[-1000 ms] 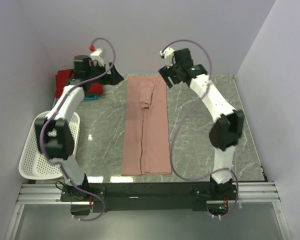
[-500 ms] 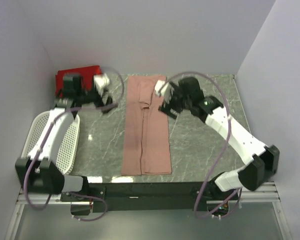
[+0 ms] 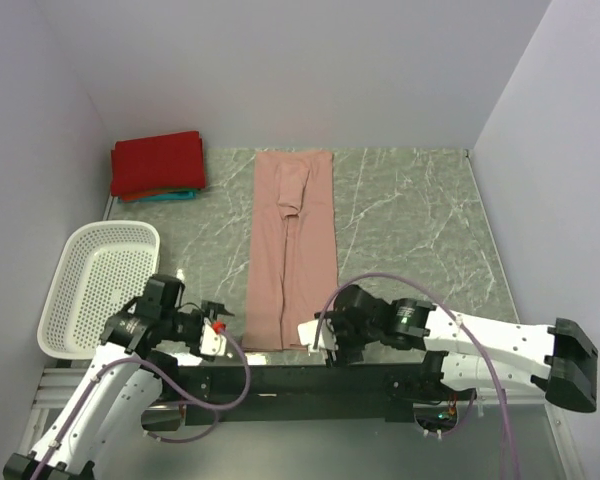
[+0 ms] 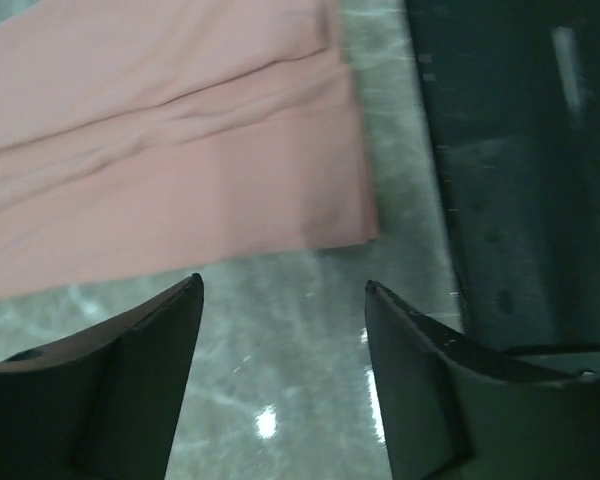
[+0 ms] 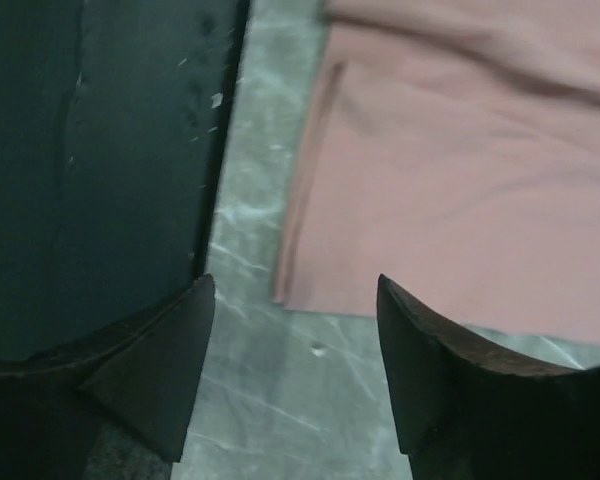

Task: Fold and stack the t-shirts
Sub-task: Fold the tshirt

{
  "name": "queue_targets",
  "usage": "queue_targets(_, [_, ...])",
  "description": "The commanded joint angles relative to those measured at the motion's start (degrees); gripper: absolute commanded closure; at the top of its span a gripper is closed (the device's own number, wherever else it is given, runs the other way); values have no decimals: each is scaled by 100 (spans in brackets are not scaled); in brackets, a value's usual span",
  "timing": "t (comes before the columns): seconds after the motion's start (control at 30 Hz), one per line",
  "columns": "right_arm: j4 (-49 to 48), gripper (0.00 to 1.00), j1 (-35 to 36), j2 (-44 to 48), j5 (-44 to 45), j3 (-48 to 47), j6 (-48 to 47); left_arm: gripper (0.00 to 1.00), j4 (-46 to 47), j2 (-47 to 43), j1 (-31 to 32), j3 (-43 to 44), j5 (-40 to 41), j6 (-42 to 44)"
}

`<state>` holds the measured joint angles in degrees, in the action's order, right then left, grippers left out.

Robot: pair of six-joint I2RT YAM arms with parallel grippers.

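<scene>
Folded into a long, narrow strip, the dusty-pink t-shirt (image 3: 291,250) runs down the middle of the worktop (image 3: 410,220), far edge to near edge. The red t-shirt (image 3: 157,162) lies on the teal t-shirt (image 3: 175,196) in the far left corner. The left tool (image 4: 282,285) and right tool (image 5: 295,280) hover at the strip's near corners, jaws apart and empty.

Wide bare table (image 3: 410,230) right of the long pink shirt (image 3: 292,260), free up to the right wall (image 3: 565,150). Left of the shirt, a narrower bare lane, hemmed in near by the white basket (image 3: 90,290) and far by the red shirt (image 3: 158,162) stacked on a teal one (image 3: 180,196) in the back corner. Along the near edge, only a thin strip of table between hem and black rail (image 3: 280,382), crowded at both corners by the left gripper (image 3: 218,336) and right gripper (image 3: 316,336), each spread with nothing between.
</scene>
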<state>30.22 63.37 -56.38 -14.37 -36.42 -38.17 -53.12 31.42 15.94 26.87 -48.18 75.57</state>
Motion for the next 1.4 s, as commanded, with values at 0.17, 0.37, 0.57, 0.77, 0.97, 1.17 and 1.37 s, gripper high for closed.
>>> queue_targets(0.17, [-842,35,483,-373,321,557,-111,34,846,618,936,-51,318,-805])
queue_targets(0.37, [-1036,40,501,-725,453,593,-181,38,1285,1385,1156,73,362,-1141])
queue_targets(0.57, [-1027,46,492,-1076,628,672,-226,37,1296,1367,1174,2,441,-887])
queue_targets(0.77, [-948,54,483,-1691,883,566,-59,37,1366,1297,1174,-103,591,-947])
queue_targets(0.97, [-825,76,457,-1982,822,514,99,37,1111,1314,1174,-16,424,-746])
queue_targets(1.17, [-789,100,325,-2026,769,417,249,42,1102,1621,1411,-68,669,-570])
queue_targets(1.37, [-658,100,141,-1974,647,198,363,43,1646,1674,1885,-173,801,-1017])
